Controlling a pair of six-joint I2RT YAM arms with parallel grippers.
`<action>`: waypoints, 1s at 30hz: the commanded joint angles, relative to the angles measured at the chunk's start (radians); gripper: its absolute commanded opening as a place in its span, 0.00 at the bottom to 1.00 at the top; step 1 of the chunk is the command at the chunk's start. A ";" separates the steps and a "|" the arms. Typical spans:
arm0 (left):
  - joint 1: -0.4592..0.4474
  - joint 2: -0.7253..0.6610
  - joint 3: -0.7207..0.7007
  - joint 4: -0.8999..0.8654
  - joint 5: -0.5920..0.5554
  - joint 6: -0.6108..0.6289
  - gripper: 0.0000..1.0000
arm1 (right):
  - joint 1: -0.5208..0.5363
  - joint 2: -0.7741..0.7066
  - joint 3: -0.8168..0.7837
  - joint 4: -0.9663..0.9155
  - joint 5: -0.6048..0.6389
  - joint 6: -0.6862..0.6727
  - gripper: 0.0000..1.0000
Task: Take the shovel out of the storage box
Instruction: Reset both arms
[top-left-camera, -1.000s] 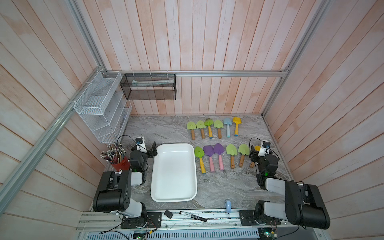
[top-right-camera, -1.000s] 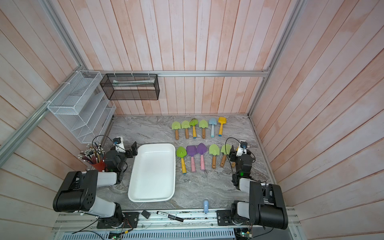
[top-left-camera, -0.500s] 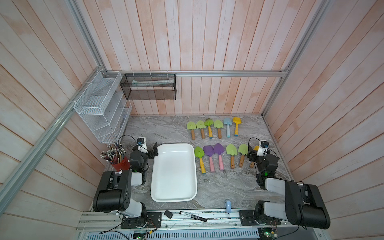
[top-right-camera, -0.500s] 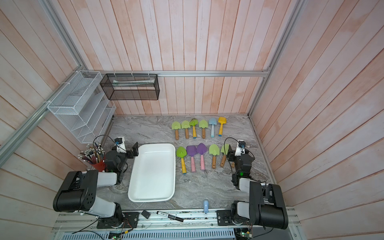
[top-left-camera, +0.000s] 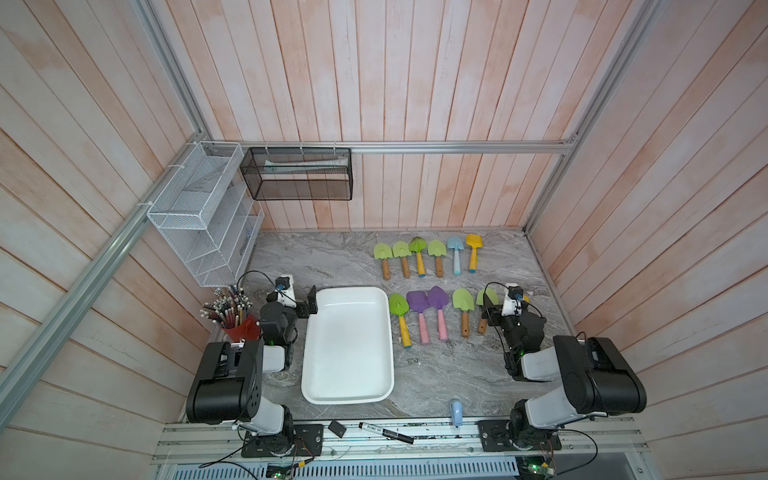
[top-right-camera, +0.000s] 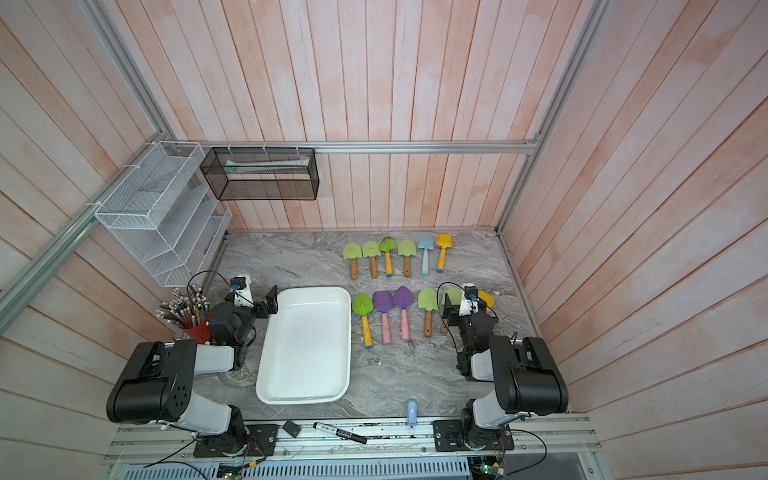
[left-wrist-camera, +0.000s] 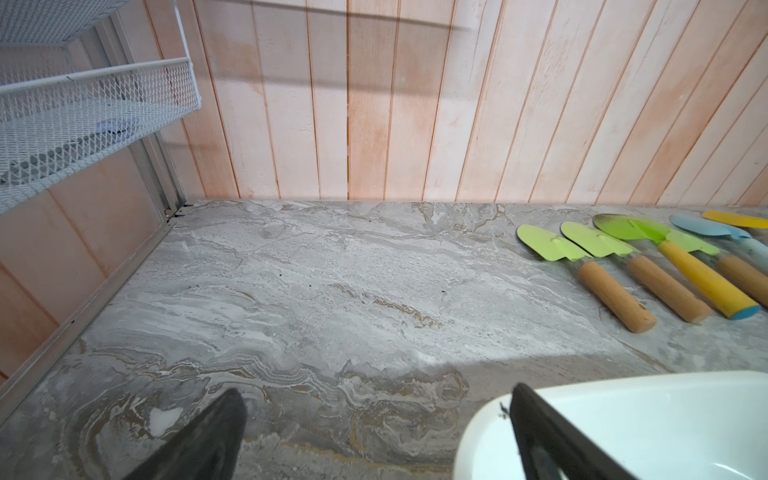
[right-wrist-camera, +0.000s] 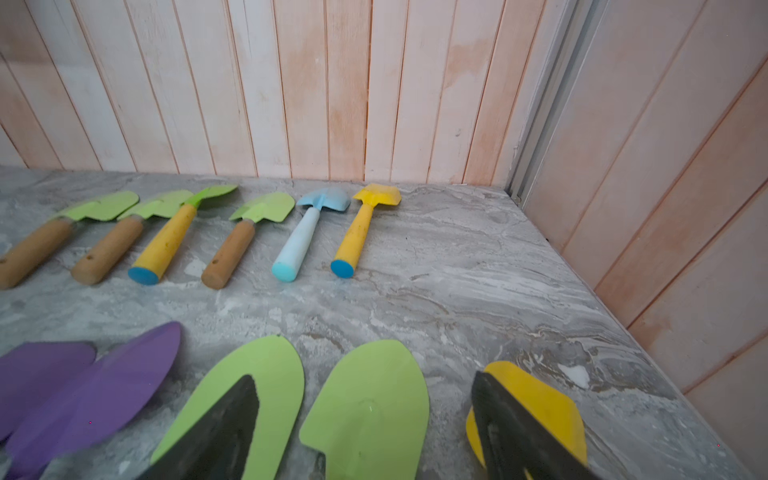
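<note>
Rail, 6 o'clock: a black marker (top-left-camera: 386, 433) lies on the aluminium rail nearest you.
Storage box (top-left-camera: 347, 401): the white tub sits lengthwise mid-worktop, between your two arms.
Pencil cup (top-left-camera: 243, 328): red and bristling with pencils, at the box's 9 o'clock, just beside your left arm.
Left gripper (left-wrist-camera: 376, 392): jaws wide apart, gripping nothing, at the box's 11 o'clock corner. One jaw shows against the rim, and you cannot tell whether it touches.
Near row of shovels (top-left-camera: 438, 297): six outside the box at its 3 o'clock, flat on the worktop (top-left-camera: 436, 374), blades toward 12 o'clock.
Right gripper (right-wrist-camera: 363, 378): jaws apart, holding nothing, low over that row's 3 o'clock end. A green blade lies between them.
Near yellow shovel (right-wrist-camera: 540, 399): last in that row, on the worktop, partly hidden behind one jaw.
Far row of shovels (top-left-camera: 419, 245): six at the box's 1 o'clock, near the back wall.
Wire rack (top-left-camera: 203, 224) and mesh basket (top-left-camera: 299, 174): hung on the walls toward 11 o'clock.
</note>
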 joint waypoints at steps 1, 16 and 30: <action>-0.001 0.013 -0.013 0.029 0.024 0.018 1.00 | -0.009 -0.012 0.031 -0.058 0.001 0.006 0.94; -0.001 0.011 -0.015 0.032 0.024 0.018 1.00 | -0.002 -0.008 0.048 -0.085 0.089 0.031 0.98; -0.001 0.011 -0.015 0.032 0.024 0.018 1.00 | 0.000 -0.008 0.048 -0.086 0.095 0.031 0.98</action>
